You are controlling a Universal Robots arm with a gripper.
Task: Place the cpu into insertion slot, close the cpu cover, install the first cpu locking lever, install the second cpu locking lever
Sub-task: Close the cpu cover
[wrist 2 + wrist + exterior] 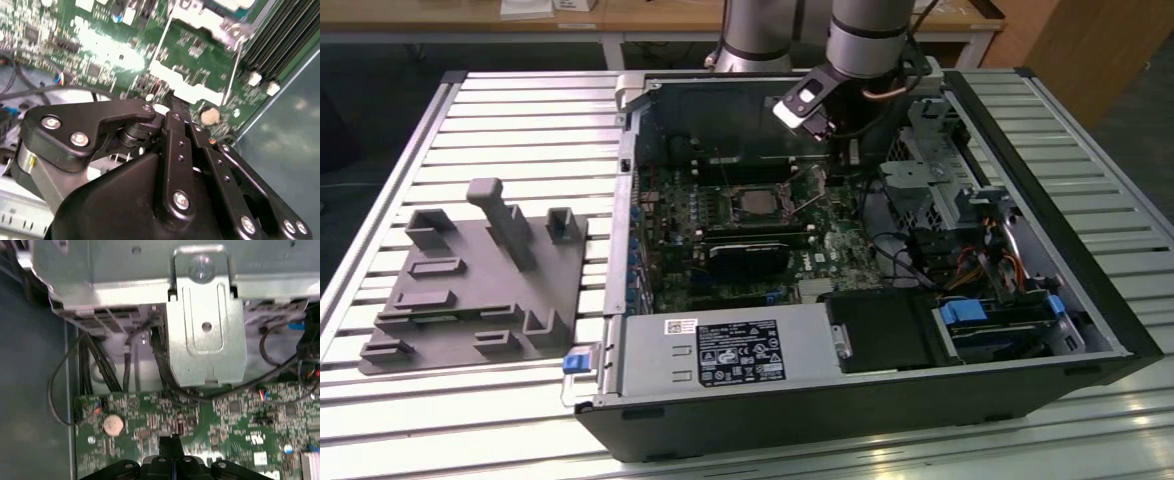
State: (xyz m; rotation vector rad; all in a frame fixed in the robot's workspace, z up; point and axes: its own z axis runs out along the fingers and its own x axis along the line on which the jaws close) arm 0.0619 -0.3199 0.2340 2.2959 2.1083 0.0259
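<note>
In the exterior view the cpu point(754, 203) shows as a dull beige square in the insertion slot point(750, 222) on the green board. The silvery cpu cover point(722, 203) frames it and seems to lie flat. A thin wire lever point(811, 207) slants up at the slot's side towards the exterior view's right. My gripper point(843, 160) hangs inside the case just beyond that lever, over the board. In both wrist views its black fingers point(171, 442) meet with nothing between them. The second wrist view shows the gripper point(172, 114) near the socket's silvery frame point(186, 91) and a wire lever point(231, 70).
The open computer case point(1014, 130) lies on a slatted metal table point(520, 120). A grey fixture block point(480, 280) sits at the exterior view's left. A metal bracket point(205, 335), black cables point(95, 365) and a coin battery point(113, 425) are close ahead of the fingers. Memory slots point(285, 40) flank the socket.
</note>
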